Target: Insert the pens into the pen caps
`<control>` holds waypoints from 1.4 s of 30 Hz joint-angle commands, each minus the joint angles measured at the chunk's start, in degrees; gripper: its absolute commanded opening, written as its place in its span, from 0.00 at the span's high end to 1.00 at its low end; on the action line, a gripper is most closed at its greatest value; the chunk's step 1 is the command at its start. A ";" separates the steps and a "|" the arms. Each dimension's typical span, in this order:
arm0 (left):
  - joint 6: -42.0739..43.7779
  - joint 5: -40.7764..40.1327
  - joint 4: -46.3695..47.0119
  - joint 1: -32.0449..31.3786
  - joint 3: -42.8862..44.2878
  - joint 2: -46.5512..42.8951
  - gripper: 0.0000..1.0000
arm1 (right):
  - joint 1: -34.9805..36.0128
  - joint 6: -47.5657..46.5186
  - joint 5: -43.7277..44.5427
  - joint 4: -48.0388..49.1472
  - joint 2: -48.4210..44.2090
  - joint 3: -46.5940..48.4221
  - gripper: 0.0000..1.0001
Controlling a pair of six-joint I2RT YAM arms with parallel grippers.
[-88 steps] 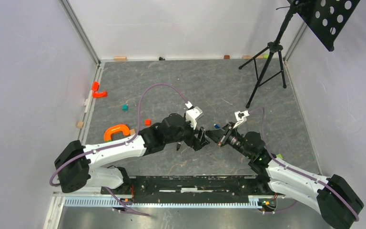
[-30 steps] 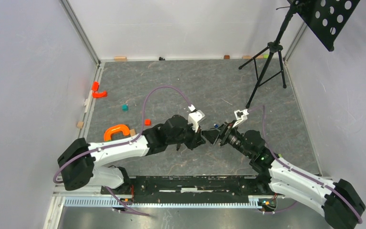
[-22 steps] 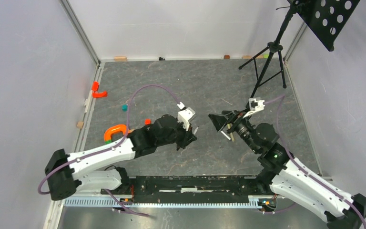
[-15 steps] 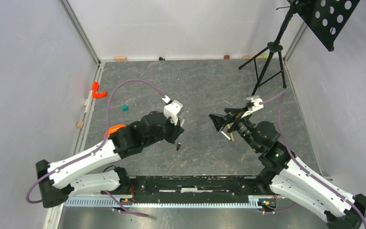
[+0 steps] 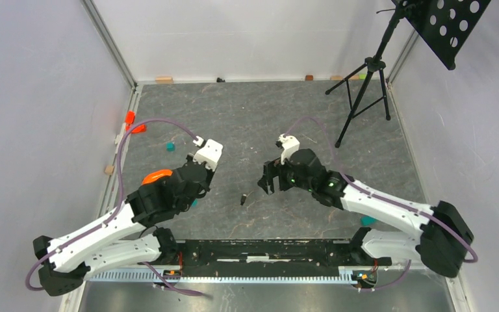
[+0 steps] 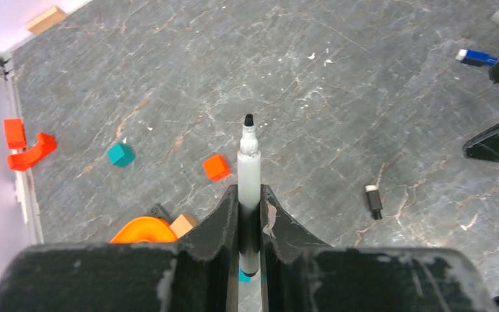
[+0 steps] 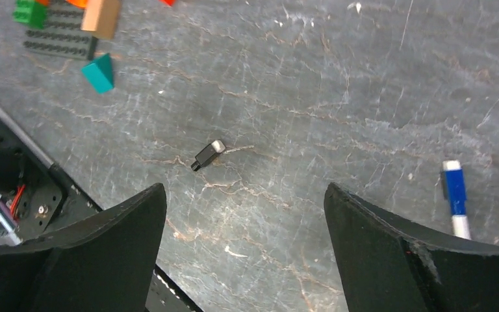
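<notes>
left gripper (image 6: 250,214): clenched on a white pen (image 6: 249,162) — bare black tip pointing ahead.
right gripper (image 7: 243,201): jaws spread wide, grasping nothing.
black cap (image 7: 208,155): loose on the tabletop (image 7: 338,84) beneath the right gripper, left of centre, lying diagonally; its open end is hard to make out.
nearer arm: the left.

Brightness: bright, even, diffuse light from overhead in all three views.
Shadows: faint, soft-edged, hugging whatever lies on the tabletop (image 5: 286,117).
Glare: slight washed-out sheen on the white walls (image 5: 39,97).
Focus: tabletop crisp; left end effector (image 6: 249,191) and right end effector (image 7: 243,188) dark, slightly soft up close.
Distortion: mild wide-angle stretch toward wrist-view edges.
</notes>
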 commanded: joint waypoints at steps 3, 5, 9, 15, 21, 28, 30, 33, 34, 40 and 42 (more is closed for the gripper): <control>2.14 -5.40 0.92 0.34 -1.21 -4.08 0.98 | 6.76 16.96 13.64 -9.33 11.21 10.20 0.04; 1.32 -7.16 0.07 0.35 -0.81 -4.05 0.98 | 8.25 20.85 16.89 -14.18 15.44 14.65 0.04; -0.11 -9.45 -0.67 0.41 -0.58 -5.30 0.98 | 11.40 26.39 22.43 -24.80 23.79 24.31 0.06; -0.08 -8.73 -0.49 0.60 -1.11 -8.81 0.98 | 13.57 32.70 24.47 -36.40 33.76 36.11 0.09; -0.17 -9.07 -0.49 0.66 -1.29 -10.80 0.98 | 15.35 39.92 22.49 -38.52 39.36 37.71 0.16; -0.29 -8.12 -0.50 0.71 -1.29 -11.05 0.98 | 15.82 43.75 20.97 -43.33 47.10 44.23 0.24; -0.26 -7.88 -0.50 0.71 -1.35 -11.16 0.98 | 15.95 44.11 21.04 -44.31 48.81 45.96 0.25; -0.35 -7.50 -0.50 0.74 -1.37 -11.20 0.98 | 16.18 44.33 21.18 -43.71 50.20 46.76 0.27; -0.26 -7.42 -0.48 0.79 -1.37 -11.24 0.98 | 16.18 44.66 21.39 -43.80 50.64 46.91 0.28; -0.26 -7.25 -0.47 0.79 -1.37 -11.41 0.98 | 16.18 45.46 21.42 -43.91 52.65 47.65 0.50; -0.19 -7.07 -0.50 0.79 -1.35 -11.42 0.98 | 16.19 45.79 21.38 -44.56 53.48 47.88 0.53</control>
